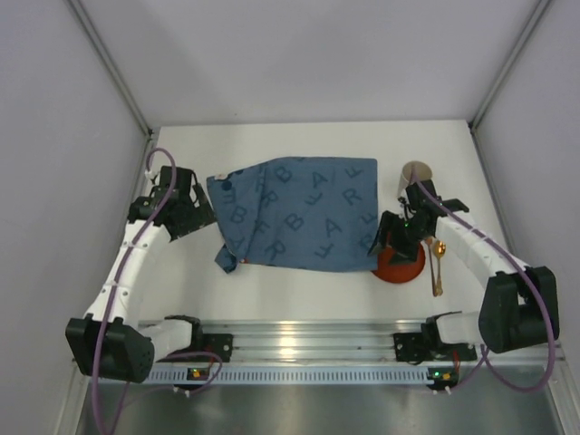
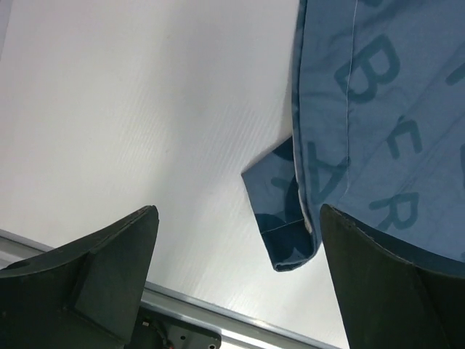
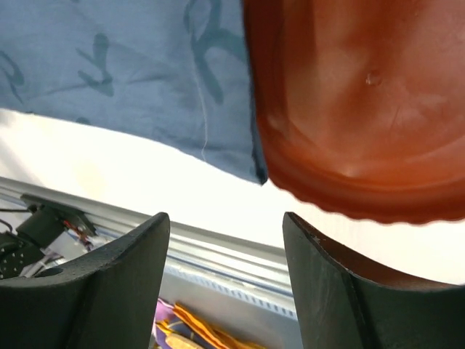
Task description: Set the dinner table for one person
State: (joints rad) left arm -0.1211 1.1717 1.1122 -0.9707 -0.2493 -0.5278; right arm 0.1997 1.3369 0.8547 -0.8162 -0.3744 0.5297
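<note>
White matte rectangular surface (image 1: 299, 290) spans the whole cell, rigid and fixed, nothing to grasp; the soft blue letter-printed cloth placemat (image 1: 299, 213) on it likely pinches best at its folded 8 o'clock corner. Left tool (image 2: 238, 214) spread, empty, beside mat's 9 o'clock edge; right tool (image 3: 225, 218) spread, empty, by stiff red round plate (image 3: 363, 109) at mat's 4 o'clock.

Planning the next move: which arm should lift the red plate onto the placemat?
Likely right. The right gripper, open, hangs over the plate; the left gripper sits beside the placemat.
</note>
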